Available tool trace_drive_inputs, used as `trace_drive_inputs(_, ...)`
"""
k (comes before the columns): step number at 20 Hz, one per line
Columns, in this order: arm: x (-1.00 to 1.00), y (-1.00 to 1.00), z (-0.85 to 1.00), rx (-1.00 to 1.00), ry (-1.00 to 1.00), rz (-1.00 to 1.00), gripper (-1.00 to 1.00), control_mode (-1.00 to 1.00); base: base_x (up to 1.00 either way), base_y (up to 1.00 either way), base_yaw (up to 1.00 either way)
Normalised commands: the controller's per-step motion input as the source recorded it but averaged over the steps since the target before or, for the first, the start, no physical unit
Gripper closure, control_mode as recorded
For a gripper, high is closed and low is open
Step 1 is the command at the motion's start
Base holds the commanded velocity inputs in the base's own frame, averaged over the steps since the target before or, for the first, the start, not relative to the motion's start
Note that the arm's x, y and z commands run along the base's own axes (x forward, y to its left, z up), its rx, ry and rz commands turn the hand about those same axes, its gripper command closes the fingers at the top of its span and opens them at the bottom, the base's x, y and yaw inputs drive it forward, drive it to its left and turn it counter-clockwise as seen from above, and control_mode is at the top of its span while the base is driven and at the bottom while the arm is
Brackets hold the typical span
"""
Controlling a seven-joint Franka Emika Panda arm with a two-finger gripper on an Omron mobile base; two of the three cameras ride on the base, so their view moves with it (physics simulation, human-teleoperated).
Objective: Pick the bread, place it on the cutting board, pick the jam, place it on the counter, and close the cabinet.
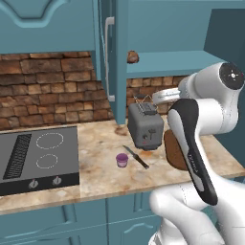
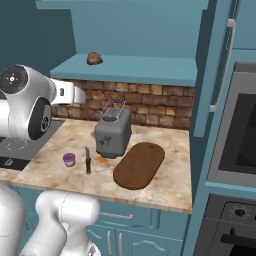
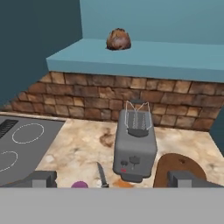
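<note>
Teal cabinet [image 2: 135,70] stands open, bread [image 3: 118,39] on its shelf at twelve o'clock in the hand view. Gripper [image 3: 113,179] is spread wide, holding nothing. Bread looks light and squashy; pinch gently across its middle. Jam [image 1: 122,160] sits on the counter [image 1: 95,167].

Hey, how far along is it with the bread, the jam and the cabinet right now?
Partly done: the jam stands on the counter beside the knife. In hand: nothing; the gripper is open and empty, facing the open cabinet. Left: the bread sits on the cabinet shelf, the cutting board is bare, and the cabinet door stands open.
</note>
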Motion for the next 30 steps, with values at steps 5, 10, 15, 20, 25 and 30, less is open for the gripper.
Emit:
trace_drive_inputs(5, 0.00, 0.00, 0.09, 0.00, 0.00, 0.00, -1.00, -1.00, 0.00, 0.00, 0.00)
trace_drive_inputs(10, 0.00, 0.00, 0.01, 0.00, 0.00, 0.00, -1.00, -1.00, 0.00, 0.00, 0.00)
trace_drive_inputs(15, 0.06, 0.00, 0.09, 0.00, 0.00, 0.00, -1.00, -1.00, 0.00, 0.00, 0.00)
trace_drive_inputs(20, 0.09, 0.00, 0.12, 0.00, 0.00, 0.00, -1.00, -1.00, 0.00, 0.00, 0.00)
trace_drive_inputs(25, 0.15, 0.00, 0.20, 0.00, 0.00, 0.00, -1.00, -1.00, 0.00, 0.00, 0.00)
trace_drive_inputs(30, 0.14, 0.00, 0.07, 0.00, 0.00, 0.00, -1.00, -1.00, 0.00, 0.00, 0.00)
